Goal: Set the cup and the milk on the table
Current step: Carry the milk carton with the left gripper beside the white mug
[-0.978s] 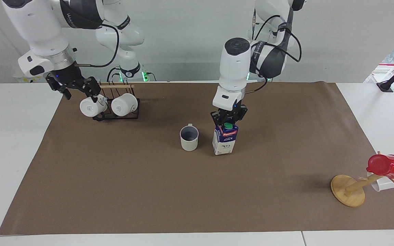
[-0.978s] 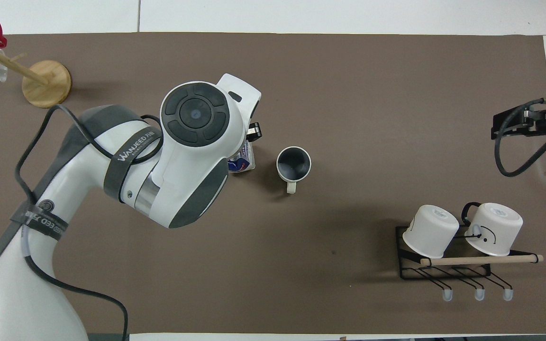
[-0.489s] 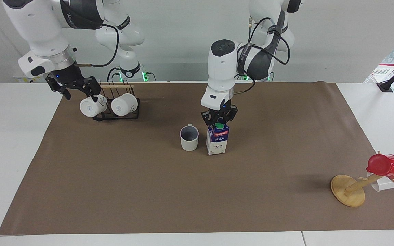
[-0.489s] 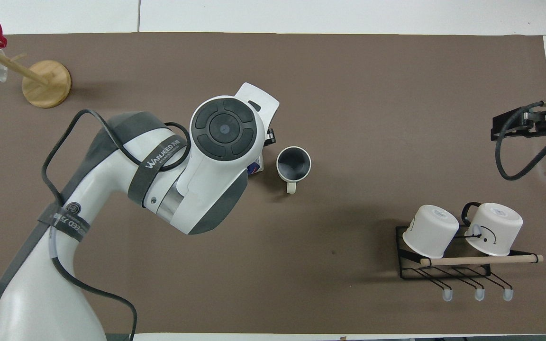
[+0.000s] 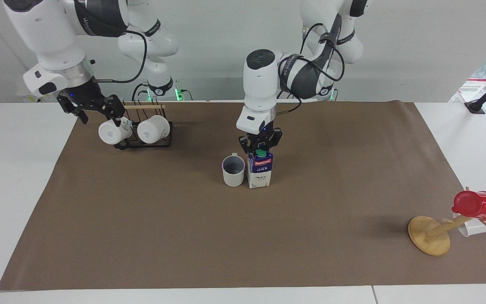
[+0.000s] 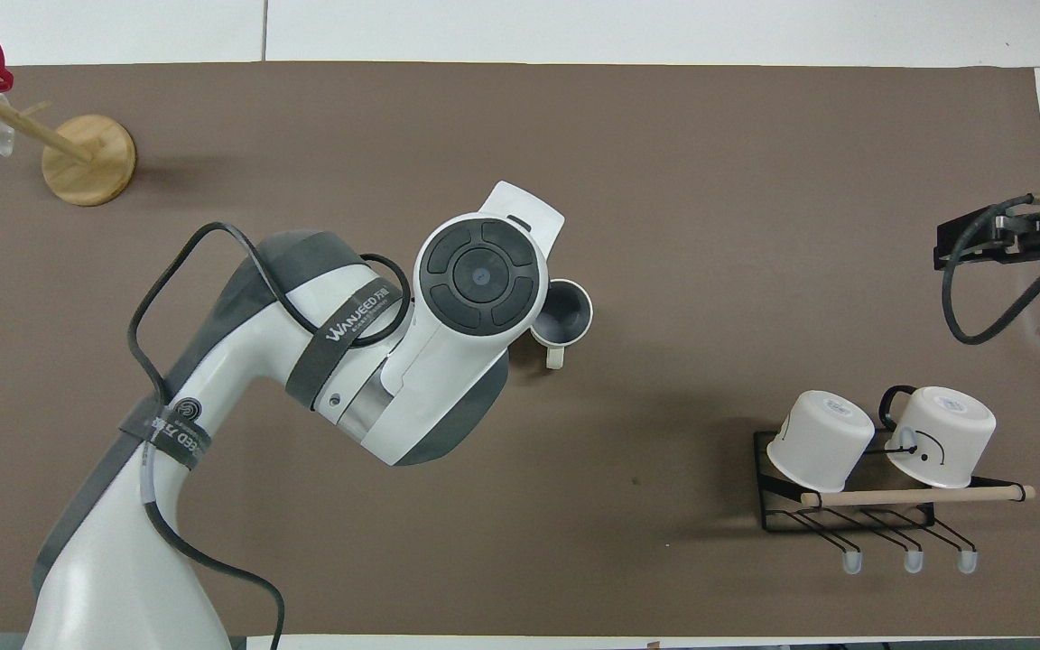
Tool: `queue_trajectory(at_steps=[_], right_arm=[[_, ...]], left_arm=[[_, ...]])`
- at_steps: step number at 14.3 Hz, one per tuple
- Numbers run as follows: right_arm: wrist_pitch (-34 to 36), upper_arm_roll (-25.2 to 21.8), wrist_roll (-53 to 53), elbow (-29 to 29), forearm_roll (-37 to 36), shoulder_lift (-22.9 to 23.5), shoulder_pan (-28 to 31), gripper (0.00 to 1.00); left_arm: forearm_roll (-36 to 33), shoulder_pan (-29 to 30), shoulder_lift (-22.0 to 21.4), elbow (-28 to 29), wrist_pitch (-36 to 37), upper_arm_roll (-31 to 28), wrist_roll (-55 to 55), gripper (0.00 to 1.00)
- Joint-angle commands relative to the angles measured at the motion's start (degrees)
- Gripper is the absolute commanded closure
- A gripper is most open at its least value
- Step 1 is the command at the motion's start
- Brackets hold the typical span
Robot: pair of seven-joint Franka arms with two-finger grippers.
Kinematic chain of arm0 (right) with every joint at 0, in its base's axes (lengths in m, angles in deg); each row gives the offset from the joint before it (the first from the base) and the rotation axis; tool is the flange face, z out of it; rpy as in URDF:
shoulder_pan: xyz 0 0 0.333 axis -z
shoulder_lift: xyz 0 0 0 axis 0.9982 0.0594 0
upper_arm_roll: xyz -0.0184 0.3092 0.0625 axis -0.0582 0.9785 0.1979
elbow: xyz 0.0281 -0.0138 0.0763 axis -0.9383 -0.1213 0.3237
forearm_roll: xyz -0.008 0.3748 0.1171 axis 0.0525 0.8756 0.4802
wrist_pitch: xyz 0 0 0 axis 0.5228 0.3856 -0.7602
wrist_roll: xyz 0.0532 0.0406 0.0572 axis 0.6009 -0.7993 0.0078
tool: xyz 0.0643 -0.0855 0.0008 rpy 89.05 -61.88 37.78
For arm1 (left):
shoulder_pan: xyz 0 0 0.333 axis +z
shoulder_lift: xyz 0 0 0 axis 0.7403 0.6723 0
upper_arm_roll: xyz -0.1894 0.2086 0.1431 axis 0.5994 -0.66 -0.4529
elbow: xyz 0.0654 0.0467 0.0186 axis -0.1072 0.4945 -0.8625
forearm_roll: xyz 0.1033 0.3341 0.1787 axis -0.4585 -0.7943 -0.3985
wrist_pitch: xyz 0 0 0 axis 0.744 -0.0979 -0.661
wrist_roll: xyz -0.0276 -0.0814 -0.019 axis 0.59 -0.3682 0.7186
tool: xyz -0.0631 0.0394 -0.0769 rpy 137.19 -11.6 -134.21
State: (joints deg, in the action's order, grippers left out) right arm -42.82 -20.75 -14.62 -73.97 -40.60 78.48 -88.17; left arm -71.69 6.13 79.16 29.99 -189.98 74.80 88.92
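The cup (image 5: pixel 233 170) stands upright on the brown sheet of the table (image 5: pixel 184 236), its handle turned toward the robots. Close beside it, toward the left arm's end, the milk (image 5: pixel 260 170) stands upright with its base level with the cup's base. My left gripper (image 5: pixel 260 148) is shut on the milk's top ridge by the green cap. In the overhead view the left arm hides the milk and part of the cup (image 6: pixel 567 311). My right gripper (image 5: pixel 95 107) hangs open next to the mug rack, holding nothing.
A black wire rack (image 5: pixel 144 141) with two white mugs stands near the robots at the right arm's end. A wooden mug tree (image 5: pixel 430 234) carrying a red cup (image 5: pixel 477 205) sits at the left arm's end, farther from the robots.
The left gripper has carried the milk toward the right arm's end, from a carton's width away to right beside the cup. The right arm has not moved.
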Motion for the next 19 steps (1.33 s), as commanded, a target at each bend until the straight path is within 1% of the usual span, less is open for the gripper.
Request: queue_trajectory(at_steps=[1, 4, 19], right_arm=[[-1.29, 0.50, -1.04, -1.91, 0.51, -1.48, 0.87, 0.00], [-1.29, 0.50, -0.95, -2.00, 0.51, -1.57, 0.87, 0.00], [-2.16, 0.59, -0.95, -2.26, 0.51, -1.57, 0.52, 0.00]], left_arm=[[-2.18, -1.00, -0.18, 0.82, 0.43, -0.87, 1.28, 1.00], [-3.68, -1.53, -0.71, 1.71, 1.40, -0.78, 1.28, 1.00], [-3.50, -1.44, -0.88, 1.53, 2.28, -0.52, 0.49, 1.00]])
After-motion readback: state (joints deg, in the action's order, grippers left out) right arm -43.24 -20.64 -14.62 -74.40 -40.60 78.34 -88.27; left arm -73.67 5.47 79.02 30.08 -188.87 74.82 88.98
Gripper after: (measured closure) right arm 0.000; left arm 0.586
